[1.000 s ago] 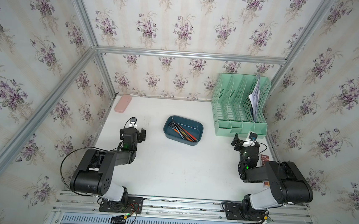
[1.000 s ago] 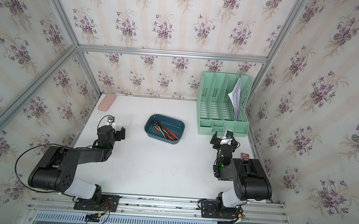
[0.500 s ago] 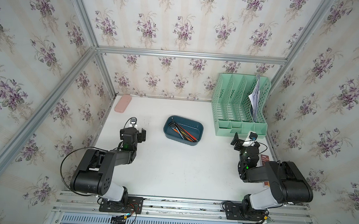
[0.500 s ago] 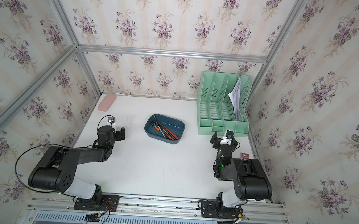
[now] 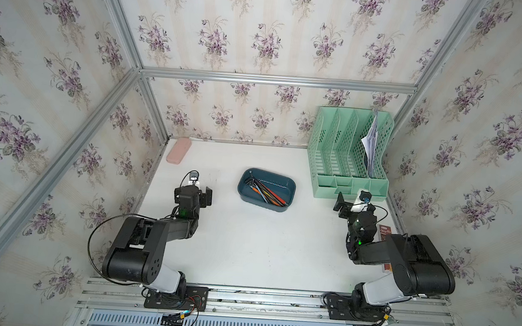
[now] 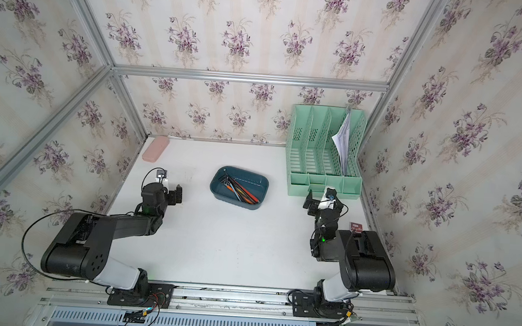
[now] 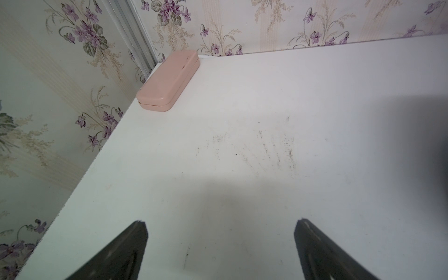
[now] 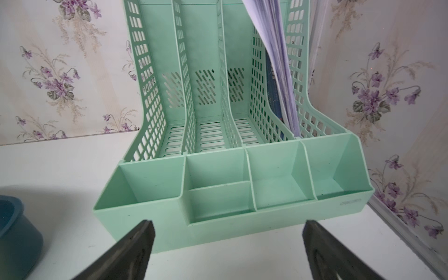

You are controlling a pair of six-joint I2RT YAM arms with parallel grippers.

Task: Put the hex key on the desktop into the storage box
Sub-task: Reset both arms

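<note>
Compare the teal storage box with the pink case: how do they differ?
The storage box is dark teal and open-topped, holding hex keys; the pink case is shut. The storage box sits near the middle of the desktop; the pink case lies in its far left corner. Both have rounded corners and rest flat, untouched.

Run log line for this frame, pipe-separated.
left gripper: open, empty | right gripper: open, empty | hex keys: in storage box | desktop: no loose hex key seen | task: looks done
</note>
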